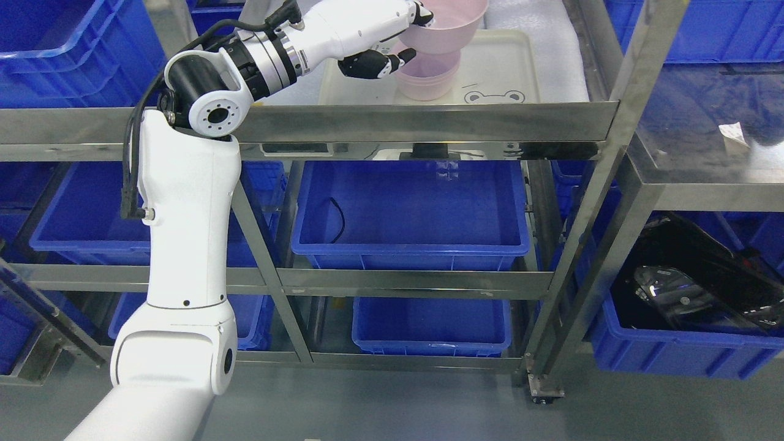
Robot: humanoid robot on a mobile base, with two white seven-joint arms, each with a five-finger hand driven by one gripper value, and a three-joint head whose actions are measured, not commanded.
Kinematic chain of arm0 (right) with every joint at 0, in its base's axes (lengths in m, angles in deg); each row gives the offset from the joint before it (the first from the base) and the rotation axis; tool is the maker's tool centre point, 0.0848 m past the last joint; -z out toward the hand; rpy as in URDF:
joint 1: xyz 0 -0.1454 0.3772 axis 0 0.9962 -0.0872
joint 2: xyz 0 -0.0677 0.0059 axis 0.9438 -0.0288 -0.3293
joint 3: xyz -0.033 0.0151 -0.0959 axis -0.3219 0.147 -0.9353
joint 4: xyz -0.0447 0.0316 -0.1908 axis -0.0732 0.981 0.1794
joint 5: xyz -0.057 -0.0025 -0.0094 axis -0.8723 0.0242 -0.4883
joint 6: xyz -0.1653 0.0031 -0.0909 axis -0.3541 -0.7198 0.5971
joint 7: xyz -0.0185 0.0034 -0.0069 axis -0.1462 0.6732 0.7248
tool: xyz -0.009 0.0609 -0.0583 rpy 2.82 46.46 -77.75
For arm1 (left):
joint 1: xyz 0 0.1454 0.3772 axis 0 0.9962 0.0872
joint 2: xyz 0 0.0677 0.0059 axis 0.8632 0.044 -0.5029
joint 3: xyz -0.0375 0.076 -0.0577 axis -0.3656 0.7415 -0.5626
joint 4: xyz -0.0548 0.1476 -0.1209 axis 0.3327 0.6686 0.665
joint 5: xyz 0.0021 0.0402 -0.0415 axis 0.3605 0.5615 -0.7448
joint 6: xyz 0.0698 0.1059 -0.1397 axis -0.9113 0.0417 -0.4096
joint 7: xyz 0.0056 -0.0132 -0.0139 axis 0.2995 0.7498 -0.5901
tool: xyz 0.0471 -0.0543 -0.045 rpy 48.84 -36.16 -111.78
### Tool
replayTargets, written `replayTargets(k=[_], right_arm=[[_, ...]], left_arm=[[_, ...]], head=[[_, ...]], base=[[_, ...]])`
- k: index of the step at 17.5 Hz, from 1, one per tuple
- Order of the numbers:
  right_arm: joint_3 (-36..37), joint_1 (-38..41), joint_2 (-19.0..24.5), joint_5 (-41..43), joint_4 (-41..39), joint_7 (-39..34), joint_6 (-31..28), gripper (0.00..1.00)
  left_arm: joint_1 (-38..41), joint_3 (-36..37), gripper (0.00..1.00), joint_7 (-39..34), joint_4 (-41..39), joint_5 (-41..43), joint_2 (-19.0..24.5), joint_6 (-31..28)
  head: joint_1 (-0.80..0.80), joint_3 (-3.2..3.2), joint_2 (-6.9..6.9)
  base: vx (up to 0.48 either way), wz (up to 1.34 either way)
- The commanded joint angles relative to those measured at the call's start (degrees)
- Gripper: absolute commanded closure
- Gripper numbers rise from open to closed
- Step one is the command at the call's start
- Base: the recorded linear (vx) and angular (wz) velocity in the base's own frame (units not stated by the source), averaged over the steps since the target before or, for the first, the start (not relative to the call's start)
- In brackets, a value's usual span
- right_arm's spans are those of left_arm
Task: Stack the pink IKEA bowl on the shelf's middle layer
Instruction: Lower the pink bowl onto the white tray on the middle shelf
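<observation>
**A:** Bowl (450,24) first — where is it?

**B:** In the left hand (392,43). One finger hooks over the near rim, and the dark thumb and fingers press the outer wall from below, so the hand is grasping it. The bowl is tilted and sits directly over a second pink bowl (427,78), which stands on the white tray (517,67). Its base looks to be just entering or touching the lower one; I can't tell which.

**A:** So which step is this?

**B:** I'd judge the placing step, nearly finished. The carried bowl is lined up over the lower bowl but not yet level or seated.

**A:** What does the next move call for?

**B:** Levelling the bowl, easing it down until it nests, then opening the fingers. The hooked finger has to come up out of the bowl without dragging it sideways.

**A:** And room around the tray?

**B:** Right of the bowls, the tray is bare apart from a small frog drawing (493,96). The tray's raised lip runs close in front of the lower bowl. Nearer than the tray, the steel shelf rail (429,122) crosses below the forearm, which clears it. A steel post (631,79) stands well right of the tray. Below the rail is a blue bin (410,245). The right hand isn't visible.
</observation>
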Motion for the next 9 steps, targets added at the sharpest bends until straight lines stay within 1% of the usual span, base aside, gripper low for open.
replayTargets(k=[1,2,4,7,9], right_arm=[[0.00,0.87,-1.00,0.01,-1.00,0.01,-0.02,0.00],[0.00,0.87,-1.00,0.01,-1.00,0.01,-0.02,0.00],[0.00,0.87,-1.00,0.01,-1.00,0.01,-0.02,0.00],[0.00,0.87,-1.00,0.01,-1.00,0.01,-0.02,0.00],[0.00,0.87,-1.00,0.01,-1.00,0.01,-0.02,0.00]], left_arm=[[-2.38,1.07,0.97,2.46,6.50,6.82,4.52,-3.70],[-1.77,1.60,0.97,3.95,6.15,6.75,5.14,-4.05],[-1.06,1.60,0.97,4.93,5.98,6.66,5.06,-4.06],[-1.59,1.95,0.97,4.23,6.32,7.36,5.14,-4.15],[-2.11,1.95,0.97,2.31,7.03,8.67,4.88,-4.15]], head=[[0.00,0.00,0.00],[0.00,0.00,0.00],[0.00,0.00,0.00],[0.00,0.00,0.00],[0.00,0.00,0.00]], base=[[0.039,-0.27],[0.039,-0.27],[0.033,-0.19],[0.035,-0.08],[0.035,-0.04]])
